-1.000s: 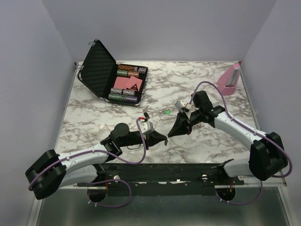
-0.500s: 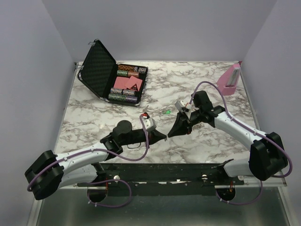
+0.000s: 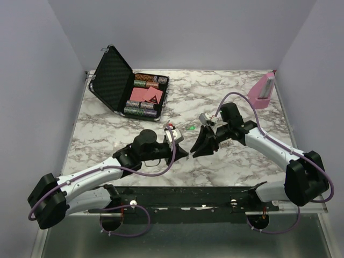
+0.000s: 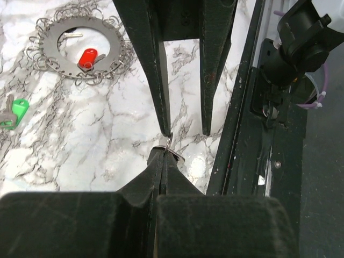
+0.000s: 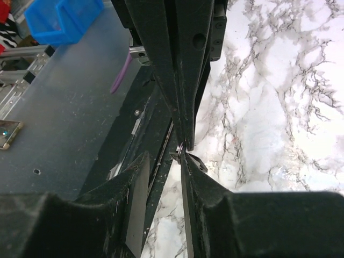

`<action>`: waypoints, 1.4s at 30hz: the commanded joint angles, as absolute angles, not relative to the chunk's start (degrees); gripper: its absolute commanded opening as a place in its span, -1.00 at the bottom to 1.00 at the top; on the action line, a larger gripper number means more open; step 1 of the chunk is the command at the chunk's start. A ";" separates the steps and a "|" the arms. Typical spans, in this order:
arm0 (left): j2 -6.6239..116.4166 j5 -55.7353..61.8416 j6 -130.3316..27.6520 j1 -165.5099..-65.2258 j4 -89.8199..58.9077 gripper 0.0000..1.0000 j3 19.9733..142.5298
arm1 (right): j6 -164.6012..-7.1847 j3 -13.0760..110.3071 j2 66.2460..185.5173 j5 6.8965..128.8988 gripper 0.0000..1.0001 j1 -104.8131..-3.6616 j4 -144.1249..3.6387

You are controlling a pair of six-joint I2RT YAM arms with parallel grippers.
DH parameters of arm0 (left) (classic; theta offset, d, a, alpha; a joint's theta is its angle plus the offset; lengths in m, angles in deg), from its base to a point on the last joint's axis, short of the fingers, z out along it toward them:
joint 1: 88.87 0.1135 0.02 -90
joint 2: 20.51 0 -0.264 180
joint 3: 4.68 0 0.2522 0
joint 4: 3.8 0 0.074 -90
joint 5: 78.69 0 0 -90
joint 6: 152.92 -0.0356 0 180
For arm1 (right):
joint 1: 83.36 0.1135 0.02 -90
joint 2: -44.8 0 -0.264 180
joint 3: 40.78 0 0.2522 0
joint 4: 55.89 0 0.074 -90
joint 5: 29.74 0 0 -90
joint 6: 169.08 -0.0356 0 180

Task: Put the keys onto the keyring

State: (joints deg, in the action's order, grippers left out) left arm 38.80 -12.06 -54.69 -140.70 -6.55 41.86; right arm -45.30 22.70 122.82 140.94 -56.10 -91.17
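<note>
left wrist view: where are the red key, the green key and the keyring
red key point(image 4: 87, 57), left wrist view, on its red head
green key point(image 4: 20, 110), left wrist view, on its green head
keyring point(image 4: 52, 48), left wrist view, left side of its metal band

A marble table point(image 3: 236, 99) is carrying an open case point(image 3: 114, 79), a pink stand point(image 3: 263, 91), a green key point(image 4: 19, 109) and the keyring point(image 4: 51, 45).

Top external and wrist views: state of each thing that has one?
left gripper: shut on small metal piece
right gripper: open, tips at the left gripper's tips
keyring: flat on table, in neither gripper
red key: on the keyring
green key: loose on table, off the keyring
case: open, lid up
</note>
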 commanded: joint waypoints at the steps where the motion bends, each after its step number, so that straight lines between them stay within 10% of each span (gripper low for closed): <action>1: 39.17 -10.75 -55.62 -140.55 -13.33 -1.00 45.11 | -49.81 22.03 122.41 139.10 -0.23 -56.29 -87.05; 42: 41.36 -13.03 -53.60 -140.46 -16.42 -1.00 49.42 | -52.27 20.18 122.58 135.23 -0.44 -55.15 -83.01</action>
